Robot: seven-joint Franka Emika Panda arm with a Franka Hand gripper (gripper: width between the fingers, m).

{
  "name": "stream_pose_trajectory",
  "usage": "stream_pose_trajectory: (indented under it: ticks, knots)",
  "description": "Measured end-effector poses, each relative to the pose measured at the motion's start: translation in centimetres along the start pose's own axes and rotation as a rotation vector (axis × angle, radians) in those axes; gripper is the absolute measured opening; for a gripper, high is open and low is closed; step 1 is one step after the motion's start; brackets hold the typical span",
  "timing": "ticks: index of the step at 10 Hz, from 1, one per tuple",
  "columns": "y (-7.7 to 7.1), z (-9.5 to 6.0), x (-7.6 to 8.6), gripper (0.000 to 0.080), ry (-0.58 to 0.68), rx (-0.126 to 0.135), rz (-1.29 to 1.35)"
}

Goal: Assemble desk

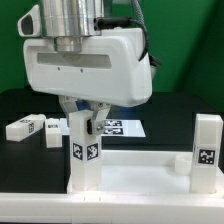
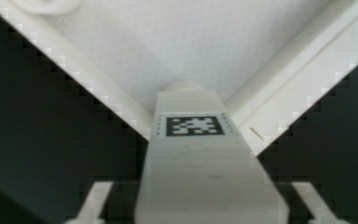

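Observation:
The white tabletop [image 1: 140, 185] lies at the front with its raised rim up. One white leg [image 1: 83, 152] with tags stands upright in its corner on the exterior view's left. A second leg [image 1: 207, 150] stands upright in the corner on the right. My gripper [image 1: 84, 118] is over the left leg, its fingers straddling the leg's top. In the wrist view the leg [image 2: 202, 140] runs down into the tabletop's corner [image 2: 194, 40]. The gripper [image 2: 202, 205] is closed on the leg, with each finger against it.
Two loose white legs [image 1: 22, 127] [image 1: 55, 130] lie on the black table at the exterior view's left. The marker board [image 1: 122, 127] lies flat behind the gripper. A green wall stands at the back.

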State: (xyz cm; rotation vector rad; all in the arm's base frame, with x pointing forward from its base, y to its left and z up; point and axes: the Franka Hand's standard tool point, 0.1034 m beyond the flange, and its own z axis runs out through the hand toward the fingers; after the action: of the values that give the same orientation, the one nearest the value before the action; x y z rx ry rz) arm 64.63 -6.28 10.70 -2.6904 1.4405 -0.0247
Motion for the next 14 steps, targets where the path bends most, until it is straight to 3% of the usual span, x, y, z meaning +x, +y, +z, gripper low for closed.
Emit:
stream_pose_trajectory:
  ticks: [4,6,9,14]
  knots:
    - [-0.12,0.03,-0.13,0.029,-0.002,0.002,0.162]
    - [-0.16,-0.05,-0.11,0.0589,-0.003,0.001,0.1]
    - [-0.46,-0.05,-0.35,0.0647,0.005,-0.012,-0.15]
    - [-0.37,0.35,-0.4,0.0648,0.005,-0.031,-0.617]
